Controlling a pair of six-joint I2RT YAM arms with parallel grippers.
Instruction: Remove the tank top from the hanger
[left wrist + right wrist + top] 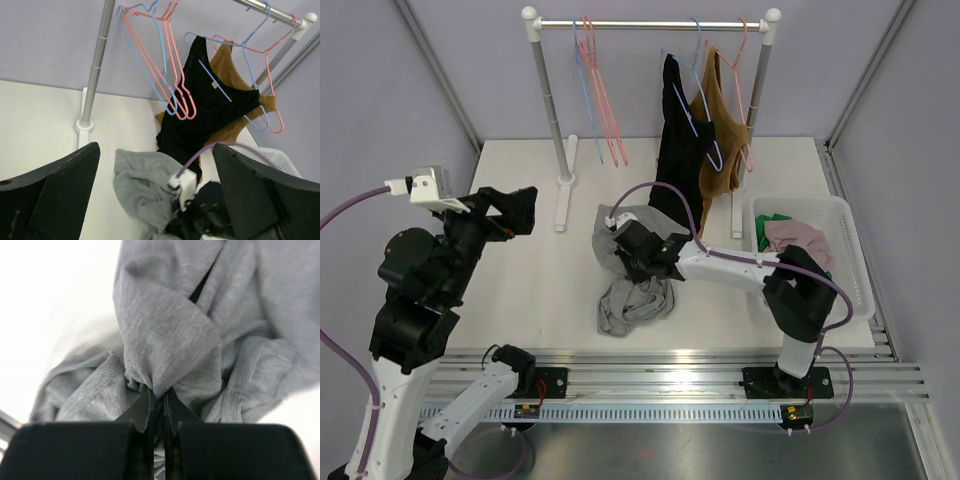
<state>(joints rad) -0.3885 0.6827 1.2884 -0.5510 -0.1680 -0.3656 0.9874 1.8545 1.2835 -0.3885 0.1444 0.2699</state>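
On the white table (510,290), the grey tank top (635,300) lies heaped off any hanger, soft, light and limp by its look, the right gripper (157,402) pinched tight on a bunched fold, likely the surest hold, the left gripper (512,212) spread wide, empty.

Grey top (170,340): runs past the top and right edges of the right wrist view, its right side out of focus.
Right gripper (157,395): tips sunk in a grey fold; from above it covers part of the top.
Left gripper (155,150): both fingers cut by the bottom edge.
Brown top (225,65): largely behind the black top (200,100).
Basket (280,157): only a corner shows, left wrist view.
Green cloth (778,218): mostly under the pink cloth (798,238).
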